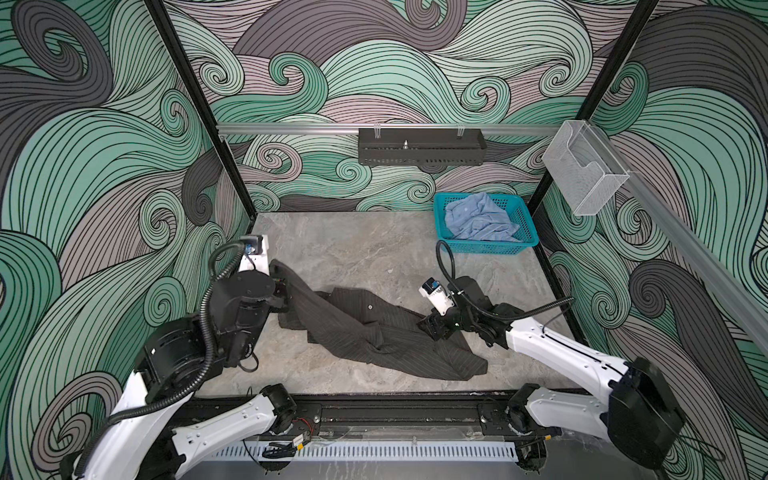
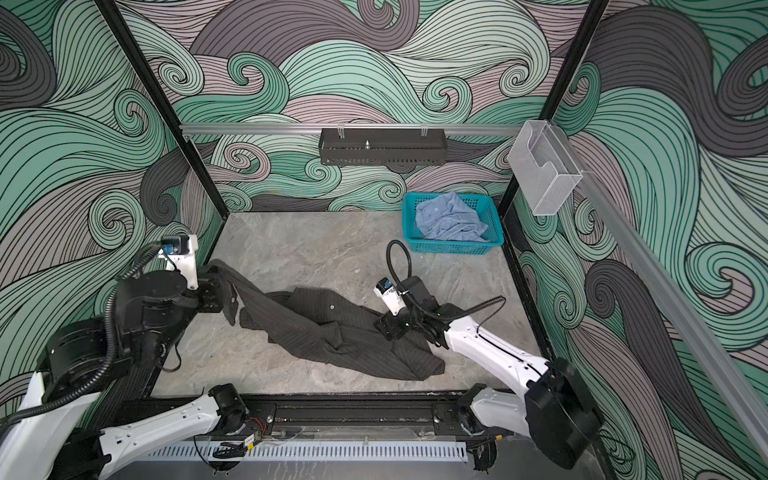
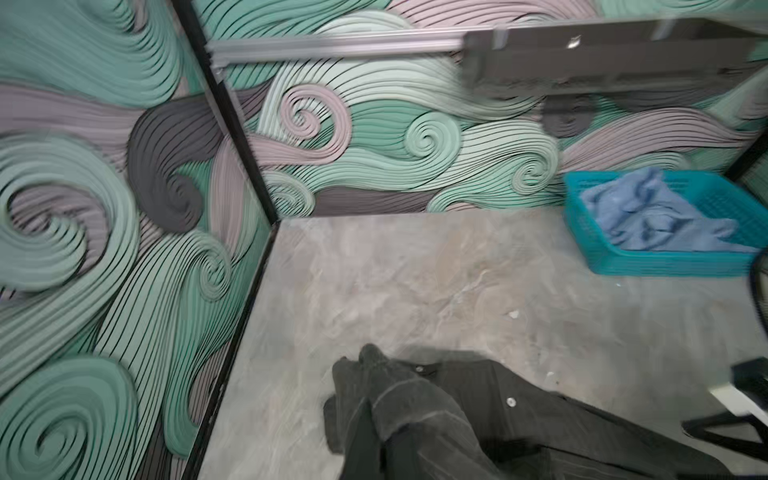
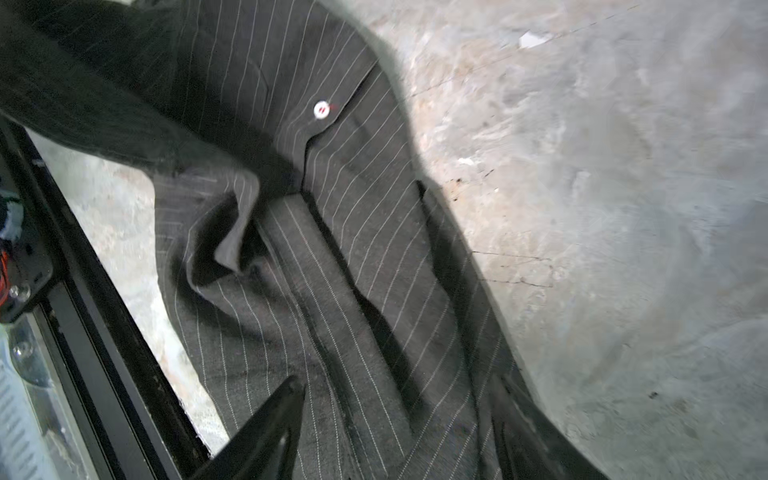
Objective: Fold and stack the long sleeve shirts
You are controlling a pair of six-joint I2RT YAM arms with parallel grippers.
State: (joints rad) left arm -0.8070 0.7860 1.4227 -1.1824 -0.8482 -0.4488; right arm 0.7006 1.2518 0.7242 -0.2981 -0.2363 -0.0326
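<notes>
Overhead, in both top views, a dark charcoal pinstriped cloth shirt lies crumpled in a long band across the middle of the grey marbled tabletop, one end raised to the left gripper, which is clamped shut on that end with a flap of cloth hanging from it. The right gripper sits low over the shirt's opposite end, while a plain light blue cloth shirt lies bunched in the teal plastic mesh basket at the far right corner, well apart from both arms. From the left wrist camera (a blurred picture), the same shirt trails away across the tabletop, pale buttons showing, with the basket and the light blue shirt beyond; that gripper's own fingers are out of frame. From the right wrist camera, two black fingers stand apart on either side of a ridge of striped fabric, open and not pinching it, and a white button marks the front placket farther off; whether hem or sleeve lies between them cannot be told. The cloth appears light, limp and soft: it should sag and drag along the surface rather than keep a shape. A doubled edge, a hem, shoulder seam or cuff, looks the surest place to pinch, the two holds well apart so the shirt can be drawn flat.
</notes>
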